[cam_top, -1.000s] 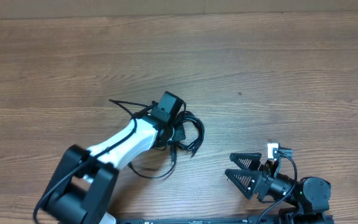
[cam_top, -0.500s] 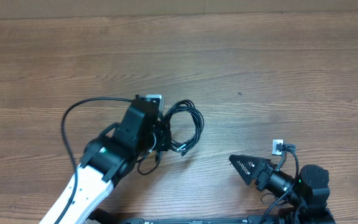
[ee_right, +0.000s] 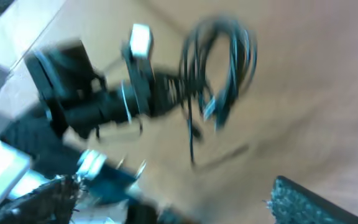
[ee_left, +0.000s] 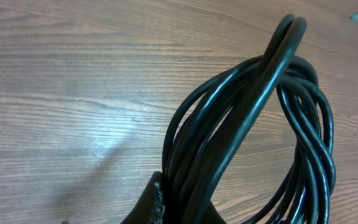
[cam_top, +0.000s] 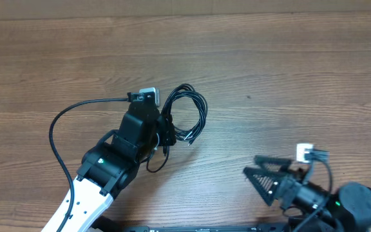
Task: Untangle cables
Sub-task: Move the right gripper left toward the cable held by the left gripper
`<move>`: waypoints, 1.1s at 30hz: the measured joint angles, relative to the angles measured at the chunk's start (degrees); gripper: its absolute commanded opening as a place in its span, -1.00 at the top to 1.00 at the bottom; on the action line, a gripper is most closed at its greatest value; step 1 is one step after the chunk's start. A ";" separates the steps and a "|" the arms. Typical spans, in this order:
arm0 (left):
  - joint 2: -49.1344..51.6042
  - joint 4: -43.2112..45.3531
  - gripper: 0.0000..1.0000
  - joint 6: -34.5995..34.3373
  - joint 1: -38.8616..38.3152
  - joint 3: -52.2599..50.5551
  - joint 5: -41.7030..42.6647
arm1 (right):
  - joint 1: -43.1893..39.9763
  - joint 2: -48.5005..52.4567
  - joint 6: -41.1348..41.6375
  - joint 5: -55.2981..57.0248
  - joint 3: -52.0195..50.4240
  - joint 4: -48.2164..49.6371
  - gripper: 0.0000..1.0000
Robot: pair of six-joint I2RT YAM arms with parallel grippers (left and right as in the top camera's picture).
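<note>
Cables (ee_left: 257, 99) bundled, seemingly pinched by left fingers (ee_left: 153, 202).

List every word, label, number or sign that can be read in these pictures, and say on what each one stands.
No text can be read in any view.
white block on the left wrist: no letters show at this size.
white block on the right wrist: too small to read.
cables: plain black, no print visible.
wooden table: only wood grain.
Right wrist view: blurred, nothing legible.
</note>
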 measured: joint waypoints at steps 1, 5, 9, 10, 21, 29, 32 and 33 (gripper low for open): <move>0.00 0.04 0.92 -0.57 0.00 0.00 0.07 | 0.00 0.94 -1.66 3.08 2.38 -1.44 -0.99; 0.00 0.39 0.91 -1.22 0.00 0.00 1.09 | 0.02 7.34 -8.02 11.26 9.07 -7.37 -0.92; 0.00 1.57 0.91 -1.18 0.00 0.00 2.93 | 0.00 15.54 -11.82 12.83 10.19 -13.05 -0.76; 0.00 2.80 0.92 -0.63 -0.07 0.00 3.85 | 0.02 16.98 -12.13 12.96 10.16 -13.70 -0.75; 0.63 9.79 0.92 5.90 -10.86 0.00 2.69 | 0.85 24.37 -12.85 7.89 10.16 -9.35 -0.48; 3.91 15.65 0.92 10.99 -17.33 0.00 -0.24 | 10.56 25.35 -9.14 11.93 10.16 -5.81 0.06; 4.48 16.74 0.92 12.41 -18.40 0.00 -0.90 | 14.34 26.18 -5.70 17.57 10.16 -5.55 0.33; 4.48 17.29 0.91 12.74 -18.71 0.00 -0.96 | 15.58 26.73 -4.68 19.04 10.16 -4.87 0.44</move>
